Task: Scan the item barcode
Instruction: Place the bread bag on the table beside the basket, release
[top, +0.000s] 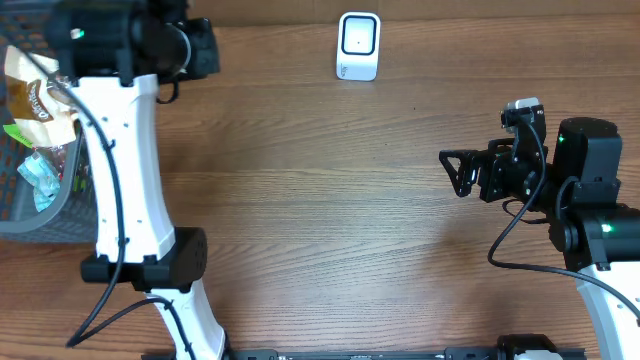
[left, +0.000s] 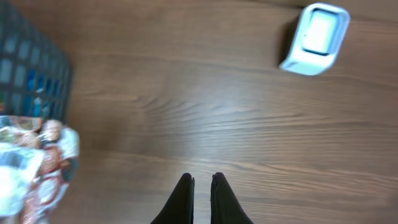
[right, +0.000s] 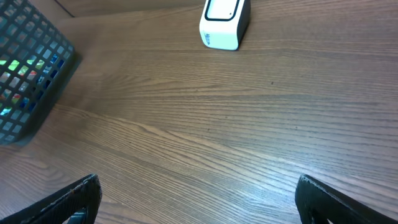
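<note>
– Brown wood grain is what fills the overhead view; what is set out on the table (top: 320, 200)?

– Two arms are seen first. The white left arm (top: 125, 170) is stretched from six o'clock up towards eleven o'clock, and the right arm (top: 590, 200) is placed at the three o'clock edge.

– And what comes next in size?

– A dark mesh basket (top: 30, 215) is found at nine o'clock, cut off by the edge of the view. Snack packets (top: 35, 100) are piled in it, one brown and white, others pale blue and green. No barcode can be made out on them.

– Where is the scanner?

– The white scanner (top: 358, 45) stands at twelve o'clock, well apart from the basket and from both arms. No packet is held near it.

– How are the hands set?

– In the left wrist view the left hand (left: 202, 178) is closed, its two dark fingers (left: 185, 193) almost pressed together with nothing gripped between them. It is held above bare wood, with a packet at eight o'clock and the scanner at one o'clock. The right hand (right: 198, 183) is spread wide and holds nothing; only bare table is seen between its fingers.
</note>
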